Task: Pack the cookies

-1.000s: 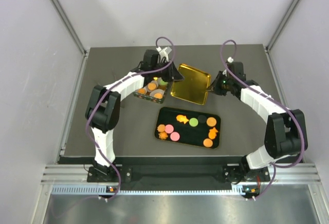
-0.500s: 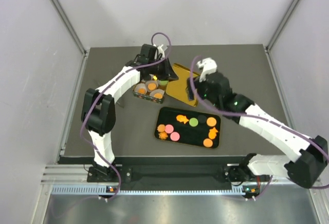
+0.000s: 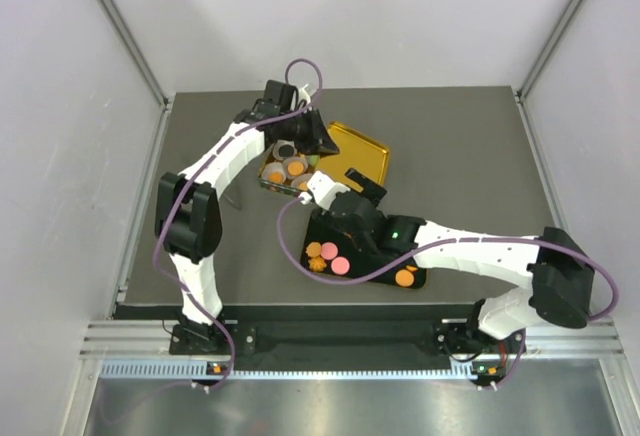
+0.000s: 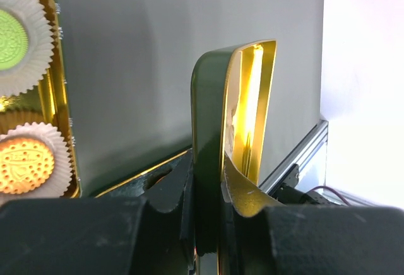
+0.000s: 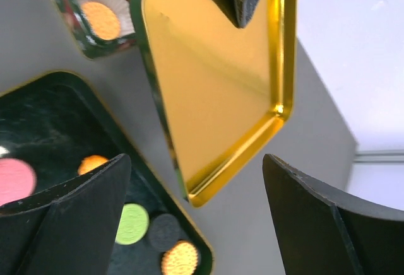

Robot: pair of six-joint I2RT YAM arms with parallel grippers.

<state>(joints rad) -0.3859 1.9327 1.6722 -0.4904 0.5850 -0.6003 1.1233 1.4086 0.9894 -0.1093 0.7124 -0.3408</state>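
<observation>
Orange and pink cookies [image 3: 329,250] lie on a black tray [image 3: 420,274], which my right arm partly covers. More cookies [image 4: 25,164] sit in white paper cups inside the green tin [image 3: 270,184]. My left gripper [image 3: 318,142] is shut on the edge of the gold-lined lid [image 3: 362,152], which the left wrist view shows edge-on as the lid [image 4: 218,117]. My right gripper [image 3: 350,186] hangs open and empty above the tray's far edge, near the lid. In the right wrist view the right gripper [image 5: 196,215] faces the lid [image 5: 214,79], with green, dark and orange cookies [image 5: 132,223] at lower left.
The tin [image 5: 88,41] stands just left of the lid, close to the tray [image 5: 50,123]. White walls and metal rails [image 3: 140,186] bound the grey table [image 3: 470,146]. Purple cables [image 3: 300,71] loop above both arms.
My right gripper left the lid's right corner, opened, and the arm swung left over the tray. The left gripper kept its hold on the lid and shifted slightly back and left.
</observation>
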